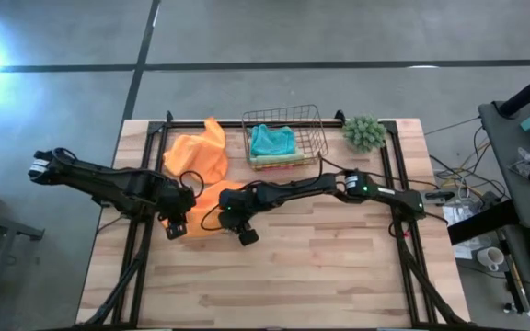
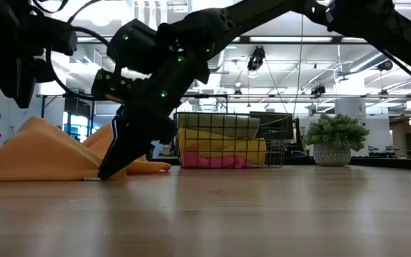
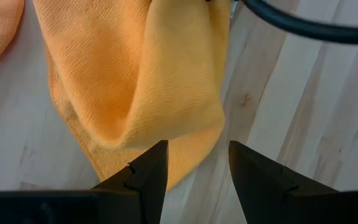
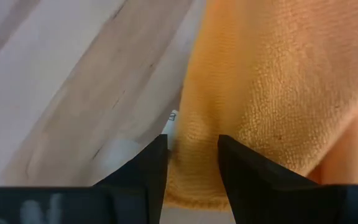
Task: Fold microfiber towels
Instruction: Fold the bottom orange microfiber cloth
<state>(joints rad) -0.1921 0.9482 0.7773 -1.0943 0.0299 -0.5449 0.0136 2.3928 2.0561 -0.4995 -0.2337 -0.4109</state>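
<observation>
I see folded teal, yellow and pink microfiber towels in the wire basket, while two orange microfiber towels lie unfolded on the wooden surface, and my left gripper and right gripper stand open at the nearer one's edge, gripping nothing.

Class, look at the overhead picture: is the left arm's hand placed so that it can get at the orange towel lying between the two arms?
Probably yes. The left hand hovers open right at the edge of the orange towel, with bare table beside it. The right hand works the same towel from the other side and may crowd it.
</observation>
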